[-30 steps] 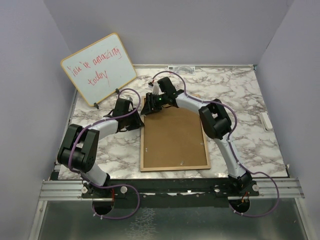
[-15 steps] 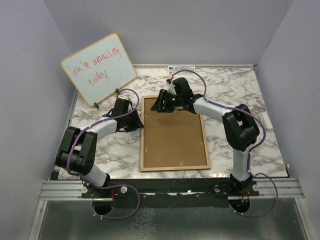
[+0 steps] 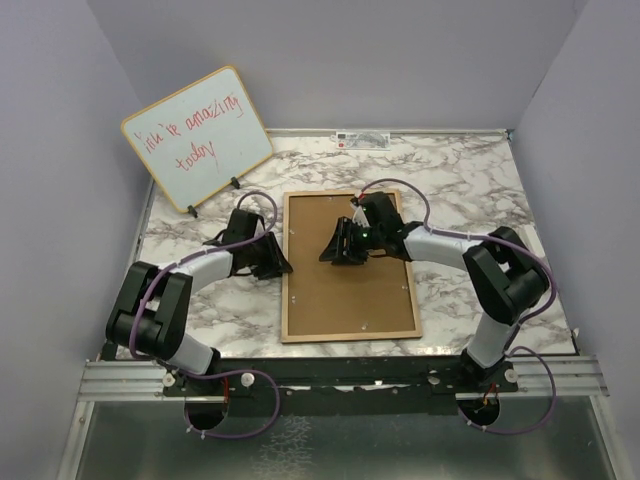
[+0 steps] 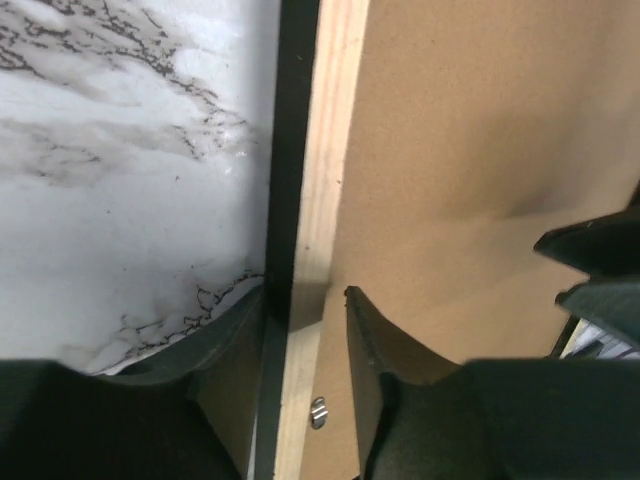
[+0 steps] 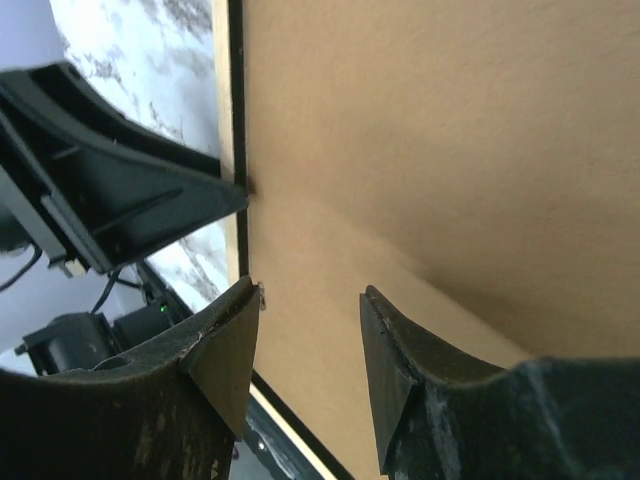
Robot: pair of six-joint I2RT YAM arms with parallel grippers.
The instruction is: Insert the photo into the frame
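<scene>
The right fingers point(image 5: 225, 350), spread and empty, have swung from the 12 o'clock rail of the frame point(image 3: 350, 336) to above the middle of its brown board point(image 3: 350, 295). The left fingers point(image 4: 230, 365) still clasp the 9 o'clock rail. The frame lies flat, wood face up, mid-tabletop point(image 3: 470, 180). The photo is out of sight, and anything beneath the board is hidden.

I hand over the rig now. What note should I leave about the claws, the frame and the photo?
Left claw: astride the left rail of the frame, one finger close on each side; a firm grip is not certain.
Right claw: open, empty, above the brown board.
Frame: flat on the table, light wood face up, brown board inside its rails.
Photo: not in view, perhaps under the board.
Done: board laid in the frame. Left: confirm the photo is inside, then fasten the board.
</scene>
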